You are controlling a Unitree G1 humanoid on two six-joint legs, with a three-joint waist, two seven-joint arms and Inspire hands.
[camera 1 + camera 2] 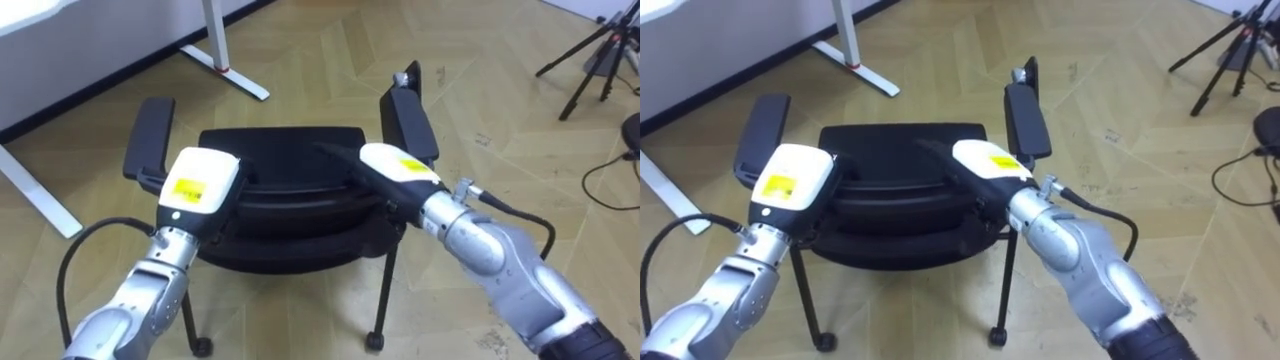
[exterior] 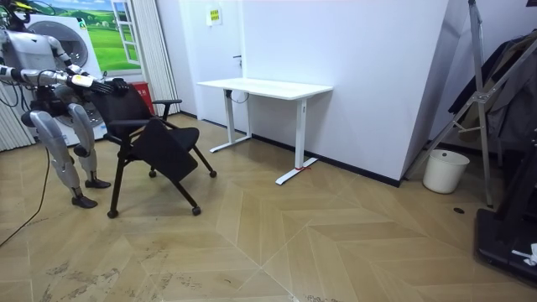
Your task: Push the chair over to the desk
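The left hand point(image 1: 198, 185) and right hand point(image 1: 395, 165) are resting on the chair point(image 1: 270, 150) back; whether they are grasping it I cannot tell

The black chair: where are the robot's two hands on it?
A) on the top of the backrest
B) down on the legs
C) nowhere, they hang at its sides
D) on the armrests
A: the left hand and the right hand both lie on top of the backrest of the chair, between its two armrests.
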